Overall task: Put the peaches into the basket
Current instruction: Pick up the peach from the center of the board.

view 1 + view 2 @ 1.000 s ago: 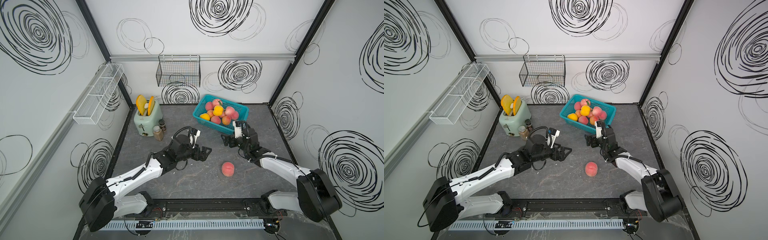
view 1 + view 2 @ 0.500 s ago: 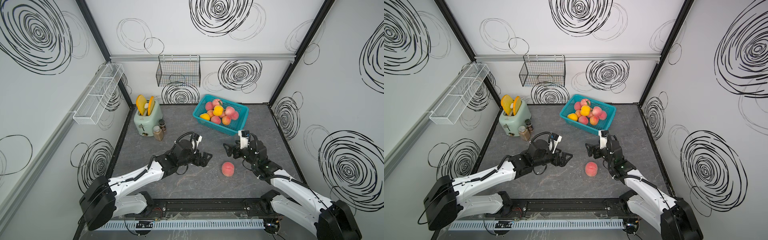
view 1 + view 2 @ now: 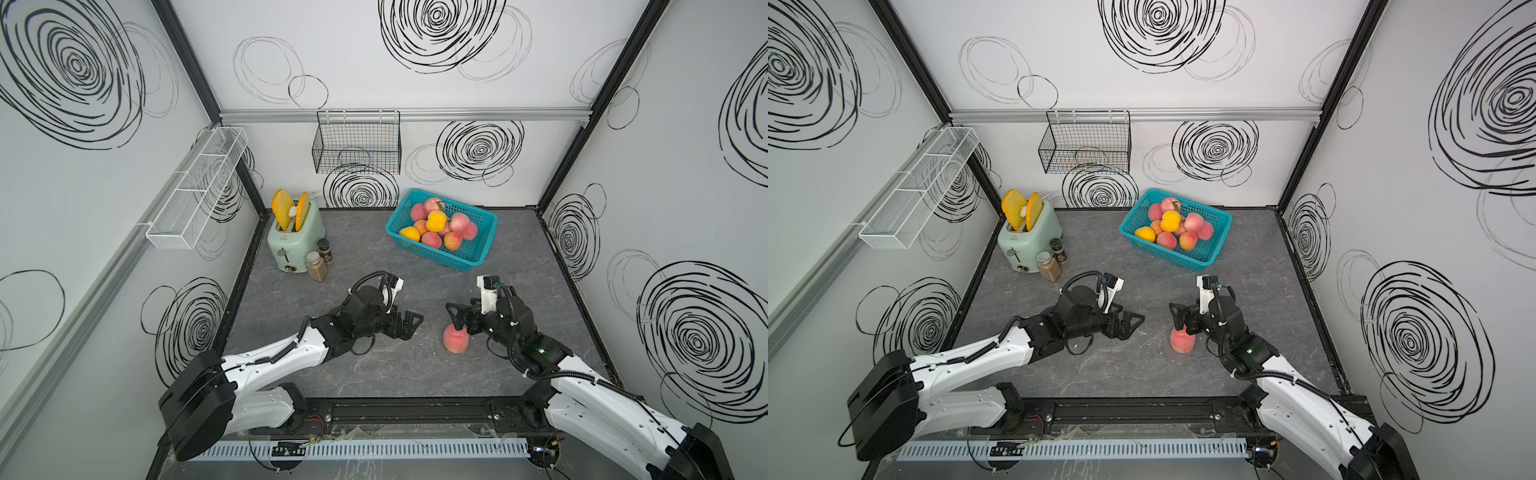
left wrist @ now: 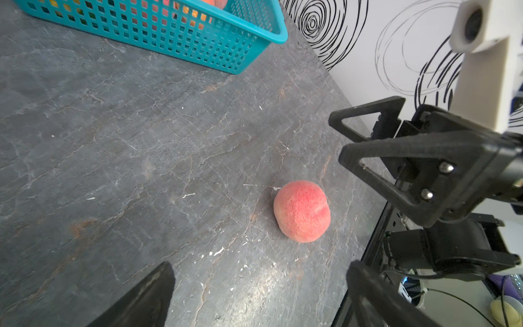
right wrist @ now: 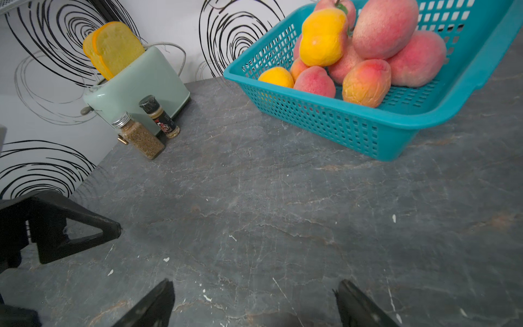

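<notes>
The right hand (image 3: 457, 319) hung spread just over a loose peach (image 3: 456, 340); the left hand (image 3: 412, 327) stood spread and empty nearby.

I'm seeing white shells, black joints on left arm (image 3: 274, 357) and right arm (image 3: 602, 399); black cables, triangular black jaws

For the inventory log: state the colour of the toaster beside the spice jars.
The toaster is pale mint green, clearest in the right wrist view.

You've got a matt, stone-look desk (image 4: 141, 141) w/ fine veins; basket (image 5: 339, 124) is smooth perforated plastic; loose peach (image 4: 301, 211) looks fuzzy, matt; toaster (image 5: 147, 82) smooth, slight sheen; right claw (image 4: 339, 135) matt black plastic.
</notes>
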`<state>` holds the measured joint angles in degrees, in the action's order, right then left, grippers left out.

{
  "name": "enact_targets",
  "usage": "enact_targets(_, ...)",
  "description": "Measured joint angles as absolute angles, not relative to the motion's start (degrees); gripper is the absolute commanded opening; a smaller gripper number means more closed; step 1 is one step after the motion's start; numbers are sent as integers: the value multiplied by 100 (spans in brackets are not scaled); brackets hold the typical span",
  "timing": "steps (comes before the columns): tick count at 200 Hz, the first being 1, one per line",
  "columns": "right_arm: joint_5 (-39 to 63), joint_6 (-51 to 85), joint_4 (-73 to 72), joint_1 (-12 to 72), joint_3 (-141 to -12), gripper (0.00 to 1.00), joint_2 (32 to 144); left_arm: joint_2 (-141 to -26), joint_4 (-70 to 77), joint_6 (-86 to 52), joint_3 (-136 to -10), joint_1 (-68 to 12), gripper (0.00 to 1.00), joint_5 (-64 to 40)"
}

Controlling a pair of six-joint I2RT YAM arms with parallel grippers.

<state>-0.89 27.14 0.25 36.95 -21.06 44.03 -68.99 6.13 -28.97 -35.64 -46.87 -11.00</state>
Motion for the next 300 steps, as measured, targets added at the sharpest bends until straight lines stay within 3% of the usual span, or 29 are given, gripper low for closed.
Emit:
enact_targets(145,-368,3404,753,4458,-1520,93,4558,-7284,921,-2821,-3223,-6001,98,-1406)
enact_targets(228,-366,3454,563,4595,-1411,93,5000,-7343,1221,-2941,-3000,-6104,98,-1400)
enact_targets(300,-414,3454,287,4633,-1396,86,5341,-7345,1341,-2982,-2943,-6104,98,-1404)
